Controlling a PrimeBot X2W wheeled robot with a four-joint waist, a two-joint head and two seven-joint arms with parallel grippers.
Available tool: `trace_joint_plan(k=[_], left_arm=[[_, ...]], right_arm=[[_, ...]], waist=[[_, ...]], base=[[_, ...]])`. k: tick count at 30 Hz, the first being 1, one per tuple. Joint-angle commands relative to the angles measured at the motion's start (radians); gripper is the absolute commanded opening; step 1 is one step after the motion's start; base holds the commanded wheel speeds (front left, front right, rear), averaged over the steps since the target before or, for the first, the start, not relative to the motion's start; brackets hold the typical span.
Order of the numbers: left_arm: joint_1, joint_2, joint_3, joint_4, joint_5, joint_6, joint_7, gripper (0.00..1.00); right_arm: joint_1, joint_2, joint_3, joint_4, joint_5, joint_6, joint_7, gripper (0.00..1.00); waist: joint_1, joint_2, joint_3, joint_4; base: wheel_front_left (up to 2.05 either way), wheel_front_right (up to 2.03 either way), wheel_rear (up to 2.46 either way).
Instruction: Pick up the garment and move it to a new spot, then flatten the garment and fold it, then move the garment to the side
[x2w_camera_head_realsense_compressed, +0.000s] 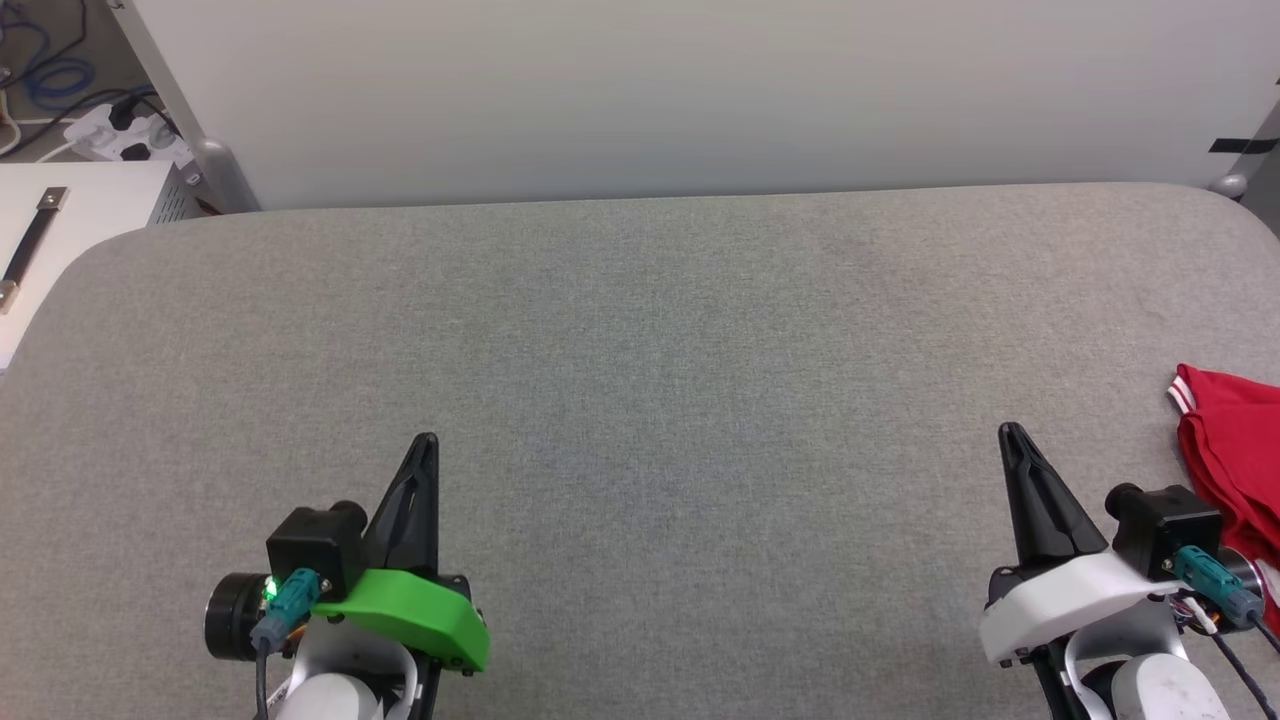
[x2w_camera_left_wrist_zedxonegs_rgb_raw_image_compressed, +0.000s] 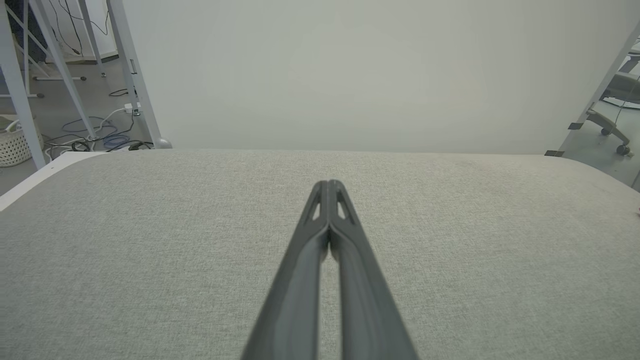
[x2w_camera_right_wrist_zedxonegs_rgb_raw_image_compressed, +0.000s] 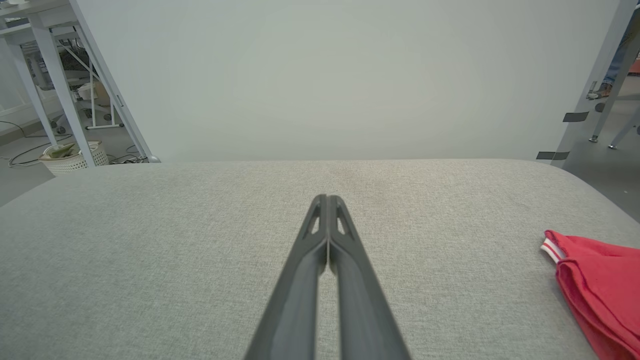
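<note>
Two grippers low at the near edge of the grey padded table (x2w_camera_head_realsense_compressed: 640, 330), one toward each near corner, well apart. Left gripper (x2w_camera_head_realsense_compressed: 428, 441): sits toward the table's near-left, green wrist cover (x2w_camera_head_realsense_compressed: 415, 612) behind it, long dark fingers stretched low over the table top and pointing at its far edge, leaning slightly toward the table's middle. Jaws pressed together tip to tip, clamping nothing; seen along the fingers from the left wrist, a thin slit below the joined tips. Right gripper (x2w_camera_head_realsense_compressed: 1011, 431): mirrors that pose toward the table's near-right, white wrist cover (x2w_camera_head_realsense_compressed: 1060, 592) behind it, fingers aimed at the far edge with a slight lean toward the table's middle. Jaws likewise closed flat on each other, empty. Garment (x2w_camera_head_realsense_compressed: 1235, 455): lies folded at the table's right edge, red, with a striped red-and-white hem corner turned toward the far edge; just beside the right wrist, apart from the fingertips, partly cut off by the head view's border. Touches neither gripper's fingers. White panel (x2w_camera_head_realsense_compressed: 700, 90) upright along the table's far edge
</note>
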Motion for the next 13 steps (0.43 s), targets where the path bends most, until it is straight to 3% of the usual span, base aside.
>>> trace_joint_plan(k=[1,13], left_arm=[[0.018,-0.005,0.005,-0.005,0.012,0.008,0.006,0.00],[0.022,-0.007,0.016,-0.020,0.041,0.020,0.030,0.00]], right_arm=[[0.010,0.004,-0.003,-0.008,-0.012,0.000,0.006,0.00],[0.016,0.010,-0.008,-0.018,-0.039,0.000,0.025,0.00]], waist=[[0.0000,0.0000,-0.001,0.000],[0.0000,0.0000,-0.007,0.003]], base=[[0.00,0.00,0.00],[0.00,0.00,0.00]])
